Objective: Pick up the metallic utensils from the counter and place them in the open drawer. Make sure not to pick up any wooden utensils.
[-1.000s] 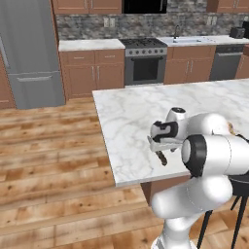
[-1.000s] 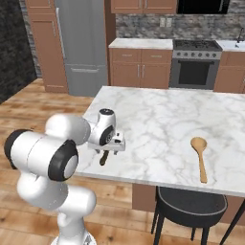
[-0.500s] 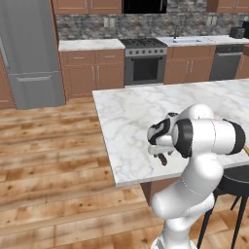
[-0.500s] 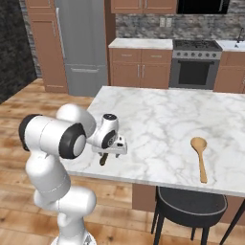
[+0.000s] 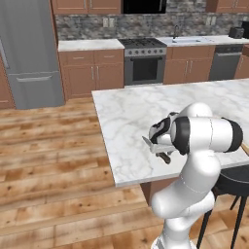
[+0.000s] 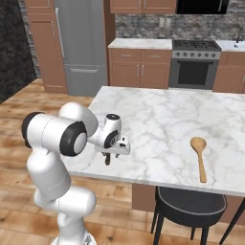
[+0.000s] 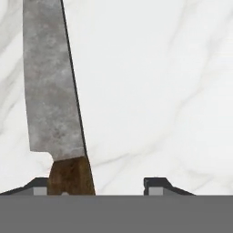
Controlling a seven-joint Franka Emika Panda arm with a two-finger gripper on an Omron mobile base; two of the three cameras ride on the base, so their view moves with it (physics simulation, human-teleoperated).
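A small knife with a silver blade and dark brown handle lies near the front edge of the white marble counter. My gripper is down over the handle. Its jaws stand apart, the handle against the left fingertip with a wide gap to the right one. In the left base view the gripper covers the knife, whose blade tip pokes out to the left. In the right base view the brown handle shows under the gripper. A tan wooden spoon lies far right. The open drawer is out of view.
A black stool stands under the counter's front edge, to the right of my arm. The counter edge runs just in front of the knife. Fridge and stove line the back wall across the wooden floor.
The hand has sunk onto the knife's handle and the jaws have narrowed somewhat. My elbow has swung. The knife has turned and shifted slightly.
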